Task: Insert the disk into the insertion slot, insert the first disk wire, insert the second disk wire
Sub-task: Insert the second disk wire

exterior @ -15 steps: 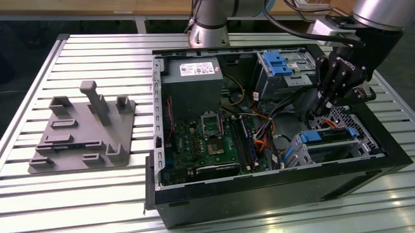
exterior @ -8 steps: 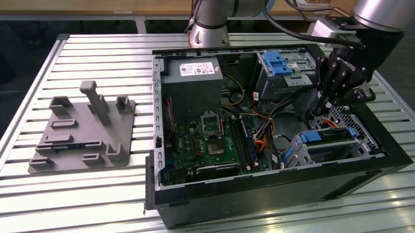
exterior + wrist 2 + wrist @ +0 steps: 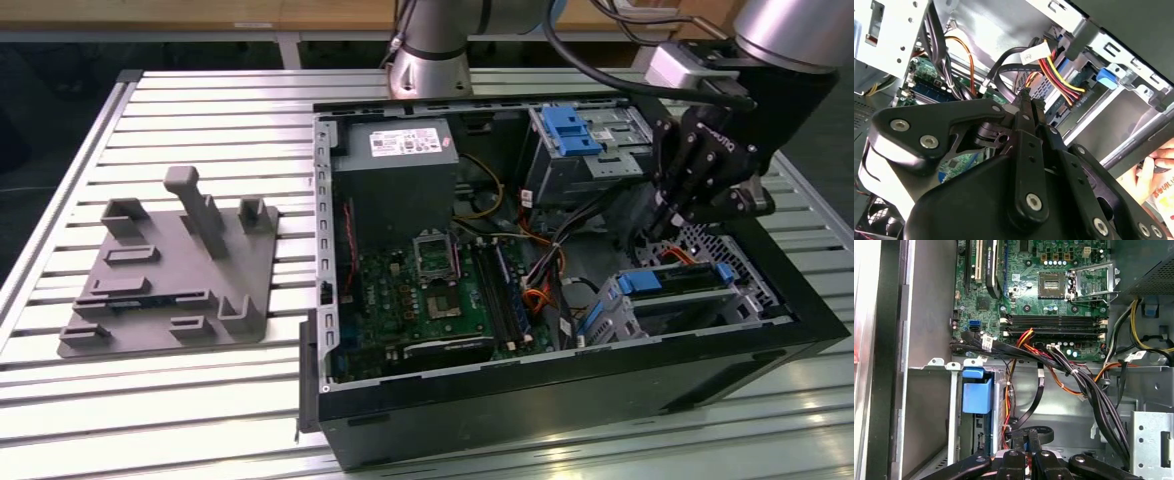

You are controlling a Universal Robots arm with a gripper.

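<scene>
Down inside the open computer case (image 3: 561, 400), at the exterior view's right, the pincer (image 3: 663, 232) hangs just above the disk (image 3: 674, 283), which sits in the insertion slot (image 3: 627, 322) with its blue bracket showing. Both wrist views show the fingers (image 3: 1026, 107) drawn together on a black cable (image 3: 1030, 405).

Judgement: wire step in hand. Keep the connector square to the disk's rear port, press straight, and mind the neighbouring cable bundle (image 3: 1089, 385).

Count: one arm, one pincer, one disk, two drive cages, one grey fixture plate (image 3: 167, 270) on the bench (image 3: 200, 110).
</scene>
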